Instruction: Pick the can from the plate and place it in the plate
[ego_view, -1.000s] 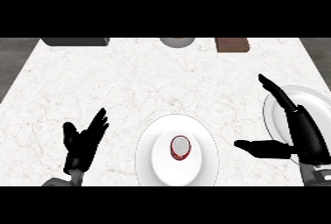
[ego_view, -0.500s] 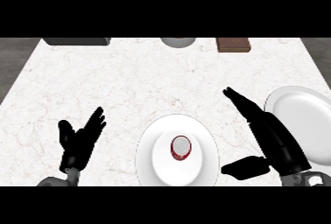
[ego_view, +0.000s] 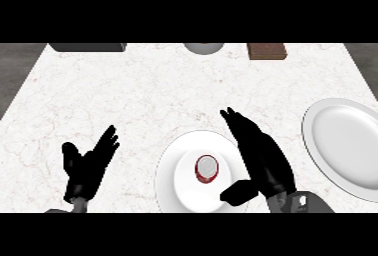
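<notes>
A red can (ego_view: 207, 169) with a silver top stands upright near the middle of a white plate (ego_view: 177, 182) at the lower centre. My right hand (ego_view: 258, 155) is open just right of the can, fingers straight and pointing up the counter, thumb (ego_view: 236, 192) below the can. It overlaps the plate's right side and does not touch the can. A second white plate (ego_view: 343, 145), with nothing on it, lies at the right edge. My left hand (ego_view: 87, 167) rests open at the lower left, fingers up.
Along the counter's far edge sit a dark grey block (ego_view: 87, 47), a grey round object (ego_view: 204, 48) and a brown box (ego_view: 266, 50). The white marble counter (ego_view: 162, 95) stretches between them and the plates.
My right hand has swung left from over the right plate to beside the can, uncovering that plate. The left hand has barely shifted.
</notes>
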